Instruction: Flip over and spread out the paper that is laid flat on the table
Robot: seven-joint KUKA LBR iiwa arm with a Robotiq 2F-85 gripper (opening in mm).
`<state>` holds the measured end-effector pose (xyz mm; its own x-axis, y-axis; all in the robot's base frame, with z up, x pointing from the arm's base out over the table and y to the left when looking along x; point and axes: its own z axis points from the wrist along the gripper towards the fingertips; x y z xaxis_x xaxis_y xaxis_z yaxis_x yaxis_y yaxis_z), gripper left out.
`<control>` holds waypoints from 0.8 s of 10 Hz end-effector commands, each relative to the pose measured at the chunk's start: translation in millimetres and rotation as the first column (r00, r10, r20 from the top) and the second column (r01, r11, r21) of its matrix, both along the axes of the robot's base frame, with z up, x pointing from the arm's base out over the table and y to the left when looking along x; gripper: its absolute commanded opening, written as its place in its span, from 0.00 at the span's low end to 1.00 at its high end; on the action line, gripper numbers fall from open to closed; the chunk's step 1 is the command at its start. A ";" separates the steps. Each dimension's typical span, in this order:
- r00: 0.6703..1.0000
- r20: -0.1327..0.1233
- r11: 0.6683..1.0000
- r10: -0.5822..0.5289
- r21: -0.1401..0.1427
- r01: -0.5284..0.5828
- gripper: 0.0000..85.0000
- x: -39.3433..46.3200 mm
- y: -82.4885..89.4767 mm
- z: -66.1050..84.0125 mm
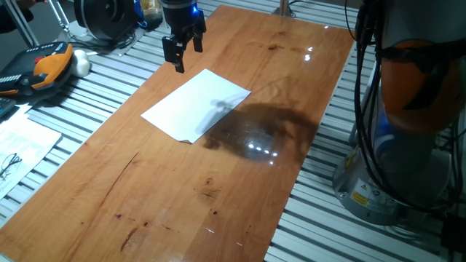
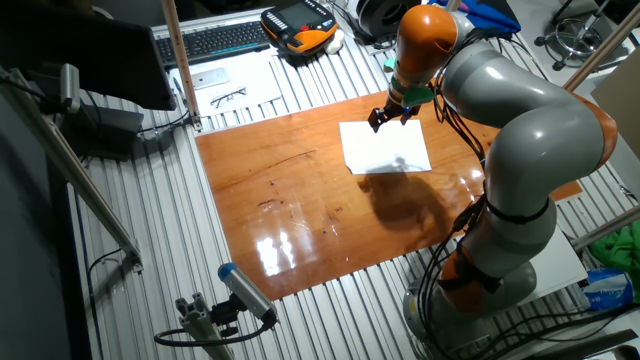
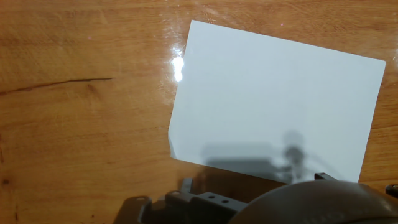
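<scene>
The paper (image 1: 196, 104) lies flat on the reddish-brown table (image 1: 182, 196), blank white face up, toward the far end. It also shows in the other fixed view (image 2: 385, 147) and fills the upper right of the hand view (image 3: 273, 106), where its near left corner looks slightly curled. My gripper (image 1: 183, 54) hangs above the table just beyond the sheet's far edge, fingers apart and holding nothing. From the other side my gripper (image 2: 390, 118) sits over the sheet's far edge, not touching it. Only the hand's dark housing shows at the bottom of the hand view.
An orange teach pendant (image 1: 44, 65) and a printed sheet with glasses (image 1: 18, 149) lie on the grey slatted surface (image 1: 109, 80) left of the table. A keyboard (image 2: 215, 40) is behind. The robot's base (image 1: 408, 109) stands at the right.
</scene>
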<state>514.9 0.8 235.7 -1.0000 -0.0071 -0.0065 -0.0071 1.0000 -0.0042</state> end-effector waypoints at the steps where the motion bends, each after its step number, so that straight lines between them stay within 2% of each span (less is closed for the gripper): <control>1: 0.998 0.054 0.995 0.034 -0.099 -0.029 0.00 -0.1 -0.1 0.5; 6: 0.998 0.052 0.994 0.033 -0.101 -0.027 0.00 0.7 1.2 0.8; 8: 0.998 0.056 0.995 0.033 -0.094 -0.027 0.00 3.9 4.0 -7.0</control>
<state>519.2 5.1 227.5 -0.9972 -0.0402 -0.0628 -0.0340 0.9947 -0.0968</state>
